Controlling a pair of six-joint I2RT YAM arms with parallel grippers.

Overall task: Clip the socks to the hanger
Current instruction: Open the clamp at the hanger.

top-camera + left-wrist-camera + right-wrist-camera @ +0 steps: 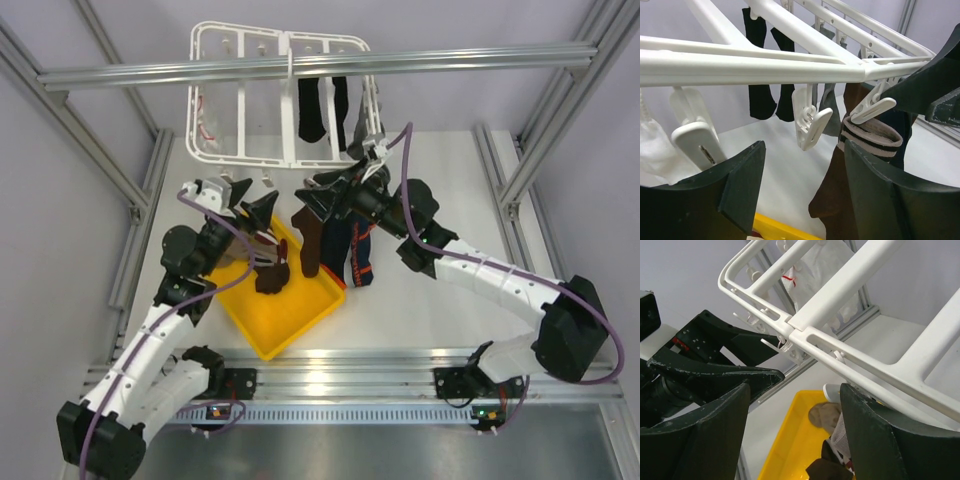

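The white hanger (280,95) hangs at the back, with two black socks (312,110) clipped to it. A dark brown sock with a striped cuff (310,240) and a navy sock with orange trim (360,258) hang from its near edge. In the left wrist view the brown sock (837,200) hangs from a clip (872,107) by my right finger, and an empty clip (812,125) hangs above the gap. My left gripper (252,208) (805,185) is open and empty. My right gripper (325,195) (795,425) is open and empty under the hanger bar (850,295).
A yellow tray (295,325) lies below both grippers and holds more socks (272,277), including a tan one (825,415). An aluminium crossbeam (300,68) runs over the hanger. A white item (205,125) hangs at the hanger's left side.
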